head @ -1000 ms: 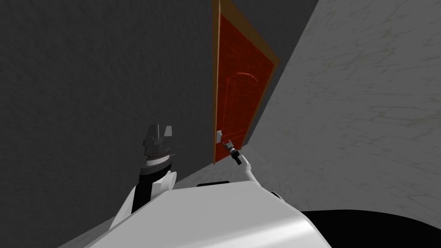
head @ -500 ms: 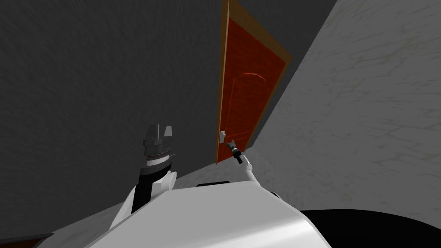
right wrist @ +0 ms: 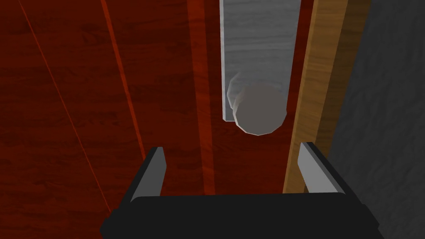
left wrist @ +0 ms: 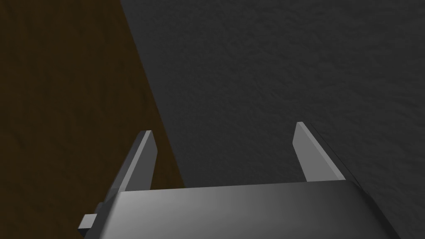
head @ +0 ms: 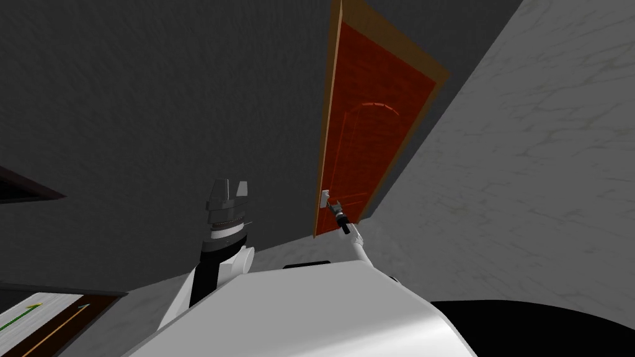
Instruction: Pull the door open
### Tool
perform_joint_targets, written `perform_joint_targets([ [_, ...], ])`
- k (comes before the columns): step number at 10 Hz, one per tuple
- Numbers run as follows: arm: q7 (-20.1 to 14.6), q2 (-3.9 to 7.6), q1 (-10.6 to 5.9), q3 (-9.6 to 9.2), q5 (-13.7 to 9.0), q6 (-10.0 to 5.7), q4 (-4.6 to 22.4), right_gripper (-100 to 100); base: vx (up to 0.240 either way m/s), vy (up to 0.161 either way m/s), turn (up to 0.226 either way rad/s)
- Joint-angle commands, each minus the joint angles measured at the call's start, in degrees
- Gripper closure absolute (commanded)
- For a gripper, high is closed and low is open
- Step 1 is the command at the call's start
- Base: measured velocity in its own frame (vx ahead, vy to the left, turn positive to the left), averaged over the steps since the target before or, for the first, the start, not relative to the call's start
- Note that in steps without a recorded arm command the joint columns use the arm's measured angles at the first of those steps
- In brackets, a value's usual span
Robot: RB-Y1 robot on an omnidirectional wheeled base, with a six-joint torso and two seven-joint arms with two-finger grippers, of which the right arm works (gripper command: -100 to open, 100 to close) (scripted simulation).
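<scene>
My right gripper point(right wrist: 232, 147) reaches forward at the red door point(right wrist: 83, 103), fingers spread. It is just short of the one round grey knob point(right wrist: 260, 108) on one grey plate point(right wrist: 259, 41) beside the tan frame point(right wrist: 319, 83), probably not touching. My left gripper point(left wrist: 223, 128) is raised near the dark wall point(left wrist: 290, 62), fingers also spread.
</scene>
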State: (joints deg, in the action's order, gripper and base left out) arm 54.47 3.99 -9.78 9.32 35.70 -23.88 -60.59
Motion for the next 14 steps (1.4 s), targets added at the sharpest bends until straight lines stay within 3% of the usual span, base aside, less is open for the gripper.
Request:
perform_joint_targets([
  [1, 1.49, -0.84, -0.98, 1.93, -0.35, 0.02, 1.32, -100, 0.046, -0.056, 0.181],
  [3, 3.40, -2.65, -2.37, 4.09, -0.69, 0.30, 2.39, -100, 0.059, -0.070, 0.233],
  [5, 4.62, -4.53, -3.93, 4.85, -0.82, 0.34, 2.97, -100, 0.157, -0.071, 0.242],
  [6, 4.31, -4.06, -3.49, 4.71, -0.79, 0.29, 2.89, -100, 0.081, -0.022, 0.029],
  [7, 4.31, -4.06, -3.49, 4.71, -0.79, 0.29, 2.89, 100, -0.013, 0.003, -0.015],
  [12, 4.31, -4.06, -3.49, 4.71, -0.79, 0.29, 2.89, 100, -0.014, 0.006, -0.001],
  [14, 1.15, -3.46, -2.51, 4.32, -3.15, 0.39, 2.50, 100, -0.079, -0.009, 0.046],
])
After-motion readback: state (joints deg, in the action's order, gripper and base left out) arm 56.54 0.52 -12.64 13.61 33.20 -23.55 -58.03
